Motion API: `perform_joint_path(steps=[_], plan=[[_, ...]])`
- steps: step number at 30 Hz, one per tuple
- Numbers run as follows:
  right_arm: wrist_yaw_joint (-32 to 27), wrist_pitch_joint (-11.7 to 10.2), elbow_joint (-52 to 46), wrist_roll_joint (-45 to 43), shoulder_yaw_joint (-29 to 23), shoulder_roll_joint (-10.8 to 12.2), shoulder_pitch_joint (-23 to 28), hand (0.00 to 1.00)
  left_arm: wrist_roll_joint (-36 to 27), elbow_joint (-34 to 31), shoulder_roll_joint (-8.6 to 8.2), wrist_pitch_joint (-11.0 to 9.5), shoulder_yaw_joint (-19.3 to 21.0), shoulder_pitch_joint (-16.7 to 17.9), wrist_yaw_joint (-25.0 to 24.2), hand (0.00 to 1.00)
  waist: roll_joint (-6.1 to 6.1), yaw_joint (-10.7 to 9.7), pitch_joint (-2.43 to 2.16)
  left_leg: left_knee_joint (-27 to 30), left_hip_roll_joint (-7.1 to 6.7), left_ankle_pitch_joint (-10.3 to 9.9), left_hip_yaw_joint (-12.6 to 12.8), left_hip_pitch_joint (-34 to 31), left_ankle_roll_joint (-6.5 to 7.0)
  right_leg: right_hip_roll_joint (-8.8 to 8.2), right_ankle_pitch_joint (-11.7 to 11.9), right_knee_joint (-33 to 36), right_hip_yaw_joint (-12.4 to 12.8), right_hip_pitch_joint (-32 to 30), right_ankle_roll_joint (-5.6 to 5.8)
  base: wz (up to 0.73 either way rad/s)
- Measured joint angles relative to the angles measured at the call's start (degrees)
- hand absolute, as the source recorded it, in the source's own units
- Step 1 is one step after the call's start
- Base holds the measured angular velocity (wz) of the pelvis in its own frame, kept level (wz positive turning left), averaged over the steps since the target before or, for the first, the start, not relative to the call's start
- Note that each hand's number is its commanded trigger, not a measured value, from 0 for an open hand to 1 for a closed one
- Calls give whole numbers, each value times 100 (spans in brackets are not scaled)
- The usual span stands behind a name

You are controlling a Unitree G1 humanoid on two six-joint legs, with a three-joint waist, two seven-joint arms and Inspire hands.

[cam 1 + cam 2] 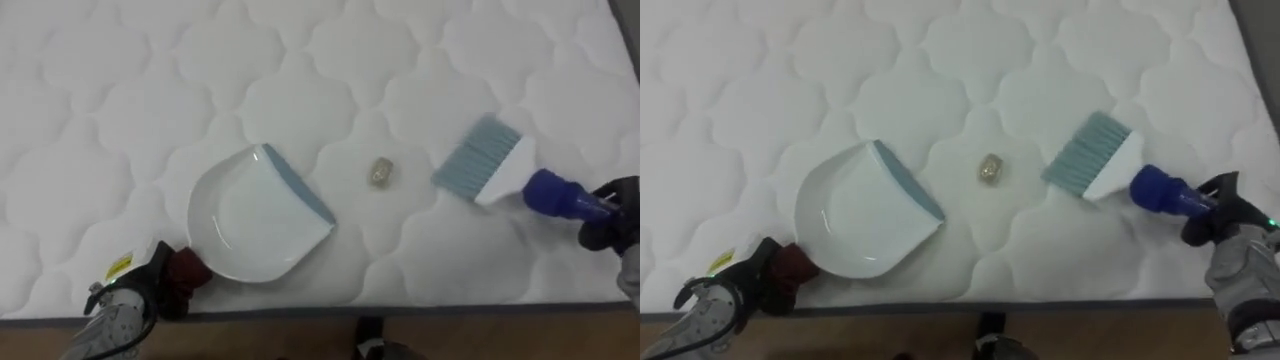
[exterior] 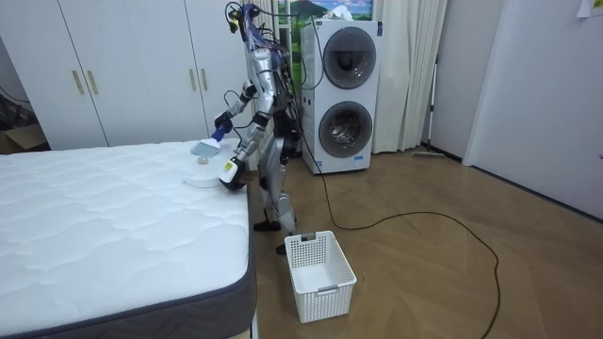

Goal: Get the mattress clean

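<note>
My left robot hand (image 1: pixel 128 292) grips the dustpan (image 1: pixel 255 215), my right robot hand (image 1: pixel 612 216) the brush (image 1: pixel 495 165), a small scrap (image 1: pixel 380 171) between.

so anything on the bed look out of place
Just one thing: a small beige scrap lies on the white mattress, in the gap between the dustpan, held by the left hand, and the brush, held by the right hand. It touches neither. Nothing else stands out.
</note>
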Motion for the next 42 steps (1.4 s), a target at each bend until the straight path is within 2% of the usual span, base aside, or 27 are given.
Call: perform_joint_path(steps=[2,5,8,13,18,23,28,34,36,42], plan=[[-4,5,-15,-464,4,-134,-48,100,-5,0,48,10,-1,-34,-3,100,-36,39,0,-1,4,0,-3,-4,0,2,7,-3,-3,1,-8,0],[-10,24,-47,-1298,77,-268,-286,100,-6,0,227,10,1,-39,-8,100,-126,64,42,1,22,0,10,10,-11,11,19,28,5,0,-31,-1],[-127,29,-243,-2103,184,-348,-431,100,-1,-25,395,3,2,-41,-76,100,-216,70,40,54,79,-18,15,3,-48,42,12,25,-30,1,-70,0],[-259,157,-546,-3155,405,-389,-597,100,40,-98,435,2,7,-71,-112,100,-269,123,43,28,73,-20,39,9,-50,32,11,24,-36,-1,-71,-2],[-299,229,-1169,-3811,784,-594,-613,100,38,-95,505,-107,6,-102,-112,100,-348,191,53,80,83,-20,50,12,-50,41,21,14,-46,-9,-82,-1],[-322,285,-1683,-4035,1085,-656,-613,100,48,-96,541,-149,2,-104,-120,100,-361,193,54,59,85,-25,50,10,-52,39,28,8,-78,1,-83,0],[-321,291,-1815,-4083,1141,-696,-613,100,405,-98,575,-174,4,-104,-157,100,-361,220,54,67,106,-33,50,-9,-62,52,29,3,-60,1,-88,0],[-309,338,-1907,-4050,1160,-694,-613,100,980,-265,837,-198,2,-143,-244,100,-350,219,55,71,167,-49,39,-28,-89,113,44,-74,-112,8,-117,0],[-303,346,-2004,-4031,1165,-694,-613,100,1170,-345,900,-169,2,-183,-273,100,-330,208,54,67,187,-54,4,-48,-108,136,42,-103,-142,13,-124,2],[-74,451,-2362,-3984,1170,-651,-606,100,1520,-602,929,-81,2,-195,-331,100,-234,190,57,66,190,-59,-10,-35,-117,160,54,-170,-156,54,-121,0]])
